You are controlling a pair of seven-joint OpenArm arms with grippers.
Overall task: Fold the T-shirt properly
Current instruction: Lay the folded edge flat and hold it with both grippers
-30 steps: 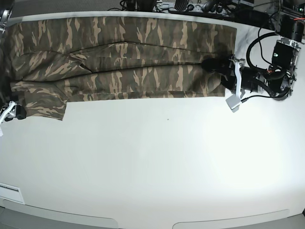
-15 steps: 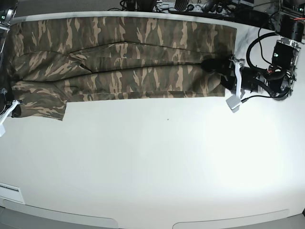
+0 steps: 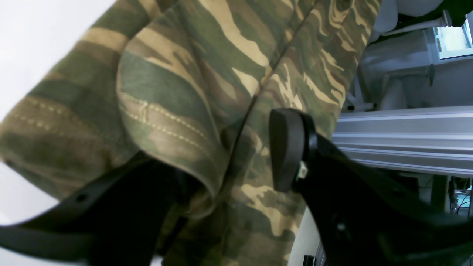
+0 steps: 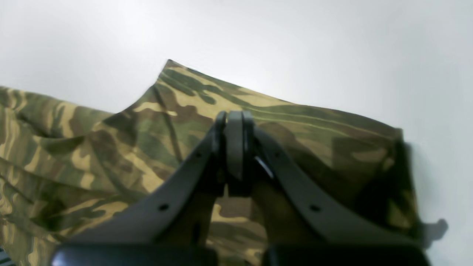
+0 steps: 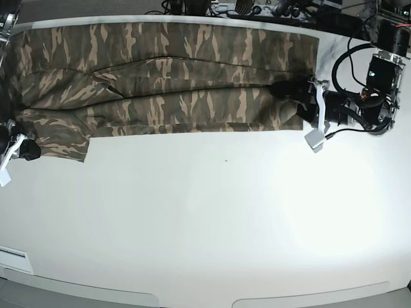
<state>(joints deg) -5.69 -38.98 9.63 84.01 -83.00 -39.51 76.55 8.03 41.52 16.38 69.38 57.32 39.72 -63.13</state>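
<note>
A camouflage T-shirt (image 5: 167, 77) lies folded into a long band along the far edge of the white surface (image 5: 212, 218), reaching from the far left corner toward the right. The left gripper (image 3: 240, 155) straddles its hem at the right end, jaws wide. The right gripper (image 4: 234, 147) sits at the sleeve, jaws pressed together, no cloth visibly between them.
</note>
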